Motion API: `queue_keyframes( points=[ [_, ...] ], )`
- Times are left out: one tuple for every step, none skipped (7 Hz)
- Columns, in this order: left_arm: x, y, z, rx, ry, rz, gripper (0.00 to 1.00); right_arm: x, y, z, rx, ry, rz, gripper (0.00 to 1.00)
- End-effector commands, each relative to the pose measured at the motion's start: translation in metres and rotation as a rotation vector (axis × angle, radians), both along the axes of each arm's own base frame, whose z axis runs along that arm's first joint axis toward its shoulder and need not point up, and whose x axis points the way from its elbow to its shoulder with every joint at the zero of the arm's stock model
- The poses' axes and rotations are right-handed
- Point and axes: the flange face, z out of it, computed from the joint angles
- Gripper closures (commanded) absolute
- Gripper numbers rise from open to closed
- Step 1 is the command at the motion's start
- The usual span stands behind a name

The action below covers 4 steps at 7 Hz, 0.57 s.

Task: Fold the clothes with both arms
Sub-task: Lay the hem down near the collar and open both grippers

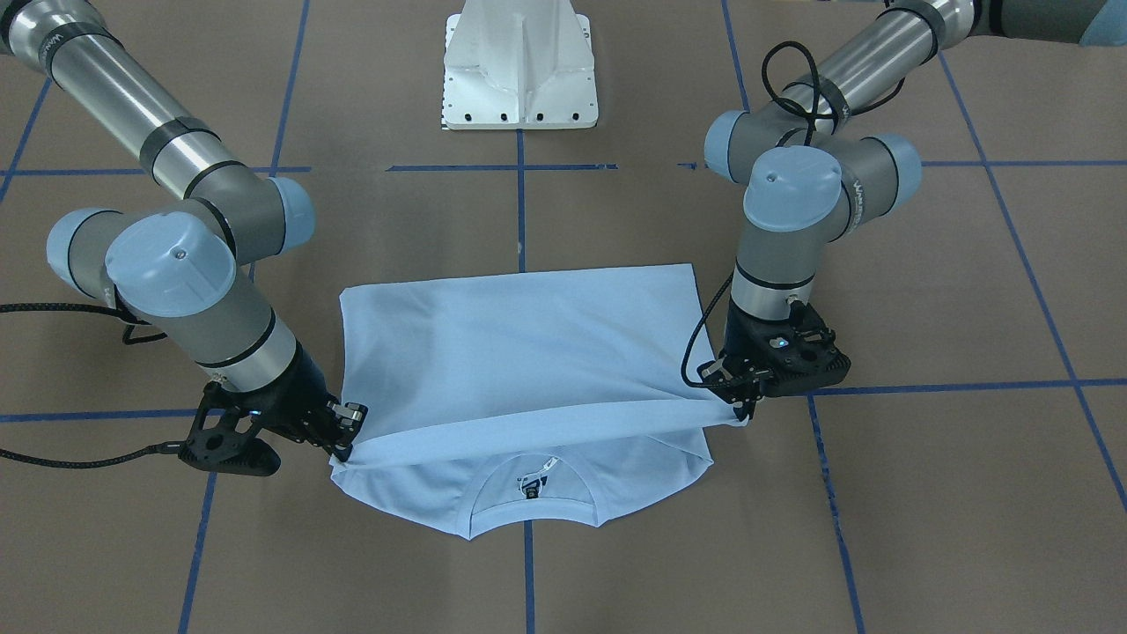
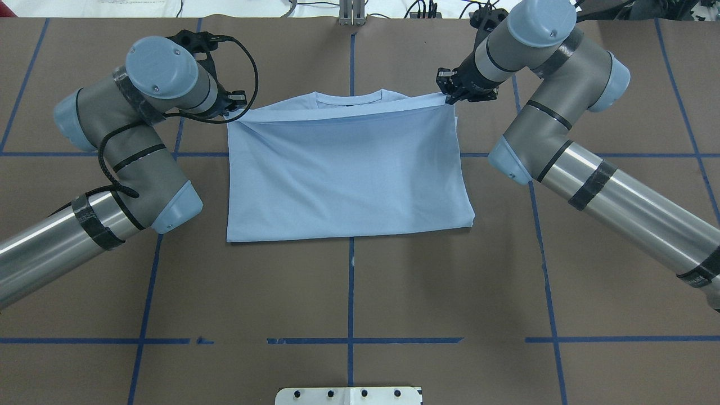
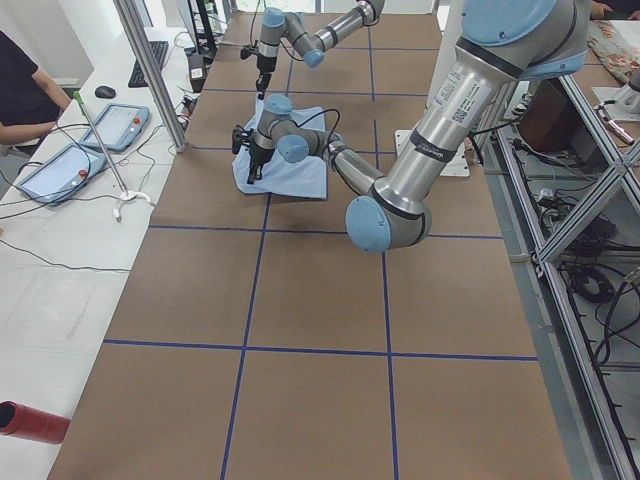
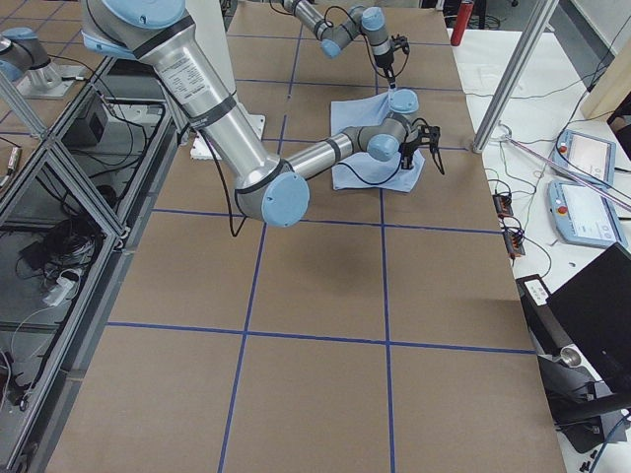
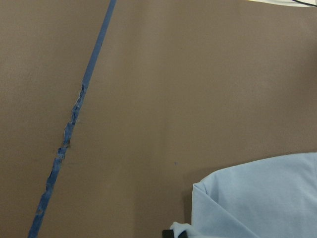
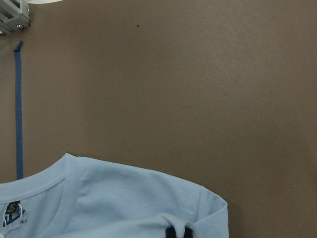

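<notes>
surface (image 2: 349, 292): brown, gridded with blue tape (image 2: 350, 340) | T-shirt (image 2: 349, 174): mid-surface, hem doubled up near the collar | left tool (image 2: 235, 111): pinched on one hem corner | right tool (image 2: 450, 100): pinched on the other corner | room: white bench (image 3: 60, 260) with tablets (image 3: 118, 127) alongside

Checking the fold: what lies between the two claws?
The T-shirt: its folded-over edge stretches from left claw to right claw, short of the collar; overhead view.
</notes>
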Motion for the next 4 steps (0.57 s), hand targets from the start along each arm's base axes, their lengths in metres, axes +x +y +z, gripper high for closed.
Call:
queue_keyframes(
  points=[
    [0.005,-0.013,0.015,0.007,0.006,-0.010,1.00,0.004,-0.016,-0.004,0.000,0.000,0.018,1.00],
    [0.007,-0.015,0.018,0.013,0.011,-0.010,1.00,0.005,-0.019,-0.002,-0.004,0.004,0.021,1.00],
    [0.012,-0.019,0.006,0.018,0.021,-0.012,1.00,0.005,-0.019,-0.002,-0.004,0.004,0.021,1.00],
    [0.023,-0.028,-0.002,0.010,0.019,-0.015,1.00,0.004,-0.019,0.001,-0.007,0.007,0.019,1.00]
  ],
)
